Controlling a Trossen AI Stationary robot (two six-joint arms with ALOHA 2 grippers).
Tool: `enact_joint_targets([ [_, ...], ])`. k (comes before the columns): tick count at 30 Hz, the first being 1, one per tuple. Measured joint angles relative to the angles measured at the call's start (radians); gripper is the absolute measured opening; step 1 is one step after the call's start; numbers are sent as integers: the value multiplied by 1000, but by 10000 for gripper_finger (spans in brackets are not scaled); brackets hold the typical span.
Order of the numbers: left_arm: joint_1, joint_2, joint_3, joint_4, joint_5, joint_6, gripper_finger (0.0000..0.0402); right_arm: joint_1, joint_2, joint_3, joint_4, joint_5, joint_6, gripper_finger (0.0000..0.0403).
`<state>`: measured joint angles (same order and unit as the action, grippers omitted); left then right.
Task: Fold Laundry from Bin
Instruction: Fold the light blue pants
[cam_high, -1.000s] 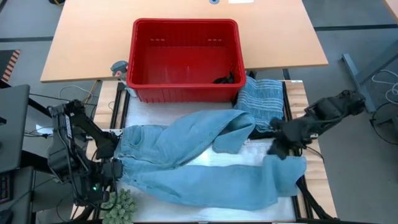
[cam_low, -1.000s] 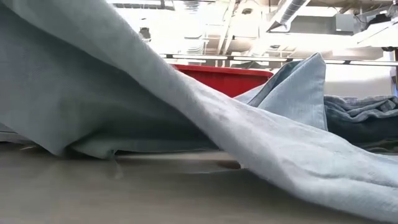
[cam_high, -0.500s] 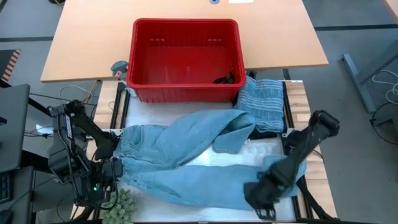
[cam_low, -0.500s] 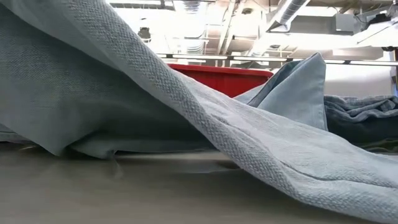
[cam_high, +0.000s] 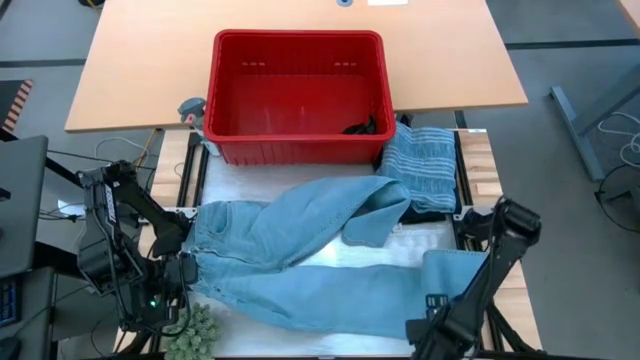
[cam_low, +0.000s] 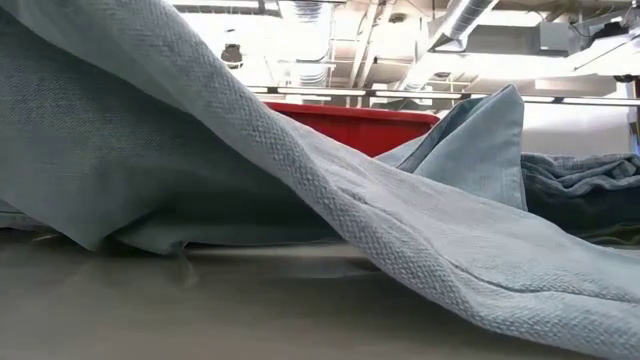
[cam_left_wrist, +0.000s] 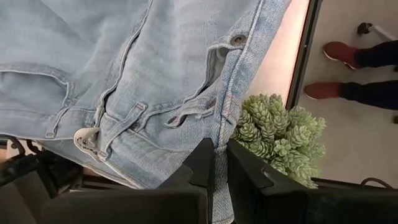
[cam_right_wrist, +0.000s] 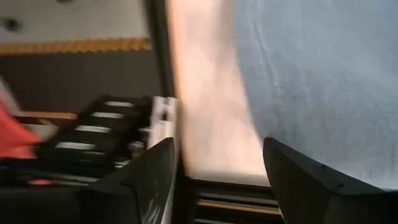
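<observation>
Clamped on the waistband hem of the light blue jeans (cam_left_wrist: 143, 81), the left gripper (cam_left_wrist: 217, 163) is seen in the left wrist view with its two dark fingers pressed together on the denim; a green succulent plant (cam_left_wrist: 280, 140) is touched by the waistband just beside it, and a person's red shoes (cam_left_wrist: 339, 53) are seen on the floor beyond.

From above, the jeans (cam_high: 320, 265) are spread in front of the red bin (cam_high: 300, 95), with one leg folded toward the striped grey-blue cloth (cam_high: 420, 165) lying beside the bin. A small dark garment (cam_high: 362, 127) is left inside the bin. The right gripper (cam_high: 428, 340) is placed at the table's front edge, in front of the jeans' lower leg.

At table height, pale denim (cam_low: 300, 190) is draped across the foreground, and the bin's rim (cam_low: 360, 112) is visible behind it.

In the right wrist view, the right gripper (cam_right_wrist: 217, 171) is shown with fingers well apart and nothing between them, beside blue cloth (cam_right_wrist: 323, 81).
</observation>
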<state>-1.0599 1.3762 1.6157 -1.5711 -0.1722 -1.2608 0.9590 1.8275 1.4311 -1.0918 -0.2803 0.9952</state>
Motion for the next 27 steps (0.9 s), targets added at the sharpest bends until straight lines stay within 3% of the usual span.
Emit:
enact_joint_targets([
  [6, 0, 0, 0, 0, 0, -34, 14, 15, 108, 0, -108, 45, 64, 272],
  [13, 0, 0, 0, 0, 0, -28, 14, 18, 97, 23, -104, 66, 120, 271],
  [20, 0, 0, 0, 0, -17, -26, 14, 60, 31, 123, -209, 282, 121, 270],
  [27, 0, 0, 0, 0, -18, -27, 14, 83, 42, 131, -137, 311, -60, 269],
])
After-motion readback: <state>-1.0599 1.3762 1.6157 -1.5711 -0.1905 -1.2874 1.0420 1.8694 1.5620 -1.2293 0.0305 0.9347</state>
